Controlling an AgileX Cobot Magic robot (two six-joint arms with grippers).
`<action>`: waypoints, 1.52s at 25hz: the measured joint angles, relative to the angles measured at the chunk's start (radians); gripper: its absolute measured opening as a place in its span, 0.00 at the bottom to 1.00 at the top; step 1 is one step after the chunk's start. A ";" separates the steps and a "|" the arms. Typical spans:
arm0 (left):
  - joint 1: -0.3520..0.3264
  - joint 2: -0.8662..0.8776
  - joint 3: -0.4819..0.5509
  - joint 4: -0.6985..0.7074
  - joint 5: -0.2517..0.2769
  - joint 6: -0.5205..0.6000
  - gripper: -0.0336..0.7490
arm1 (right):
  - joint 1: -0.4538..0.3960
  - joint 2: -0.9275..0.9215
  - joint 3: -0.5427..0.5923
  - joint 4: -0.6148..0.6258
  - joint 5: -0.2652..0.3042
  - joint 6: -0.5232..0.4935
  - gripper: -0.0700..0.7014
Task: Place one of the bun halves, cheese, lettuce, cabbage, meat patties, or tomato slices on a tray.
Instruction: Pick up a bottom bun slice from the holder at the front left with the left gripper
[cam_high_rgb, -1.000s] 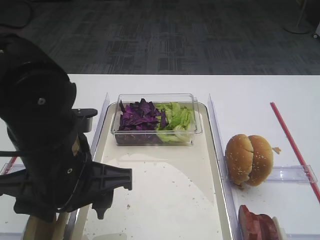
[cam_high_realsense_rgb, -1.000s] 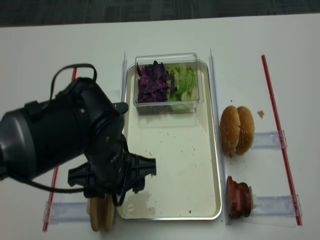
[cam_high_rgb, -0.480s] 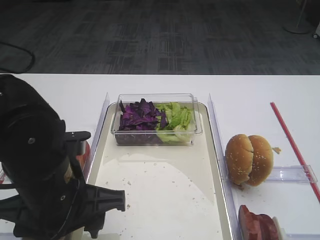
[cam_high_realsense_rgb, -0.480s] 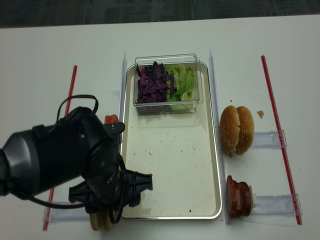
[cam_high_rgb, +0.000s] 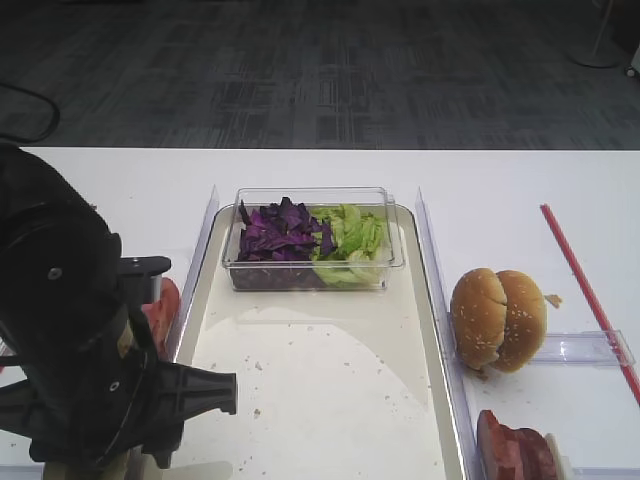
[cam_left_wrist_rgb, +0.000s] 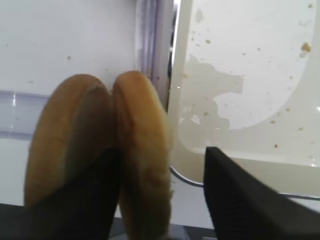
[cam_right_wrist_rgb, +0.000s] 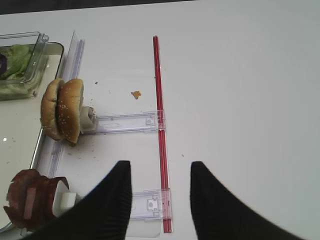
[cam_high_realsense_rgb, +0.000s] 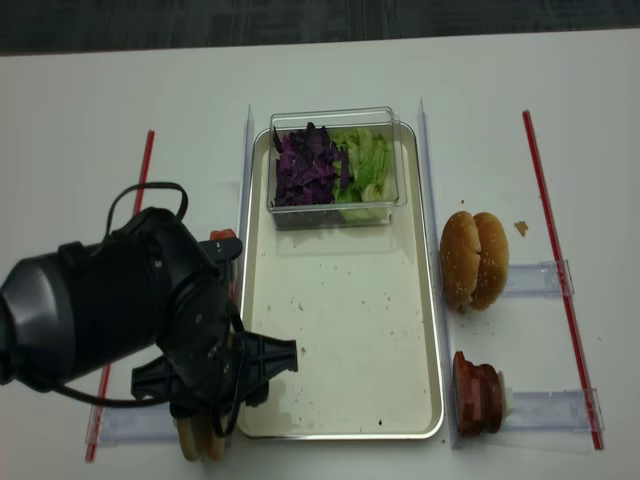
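While left gripper (cam_left_wrist_rgb: 162, 200) straddles smooth tan bun half (cam_left_wrist_rgb: 140, 150), speckled tray (cam_left_wrist_rgb: 240, 100) adjacent.

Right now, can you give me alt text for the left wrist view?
Two bun halves stand on edge side by side, with the left gripper's dark fingers straddling the right-hand one. Beside them lies the crumb-speckled tray.

Lab: white bench (cam_high_rgb: 500, 180), grey office carpet (cam_high_rgb: 320, 80).
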 joint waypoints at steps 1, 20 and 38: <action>0.000 0.000 0.000 0.010 0.007 0.000 0.49 | 0.000 0.000 0.000 0.000 0.000 0.000 0.50; 0.000 0.000 0.000 0.050 0.069 0.000 0.10 | 0.000 0.000 0.000 0.000 0.000 0.000 0.50; 0.000 -0.088 -0.201 0.079 0.311 0.031 0.09 | 0.000 0.000 0.000 0.000 0.000 0.000 0.50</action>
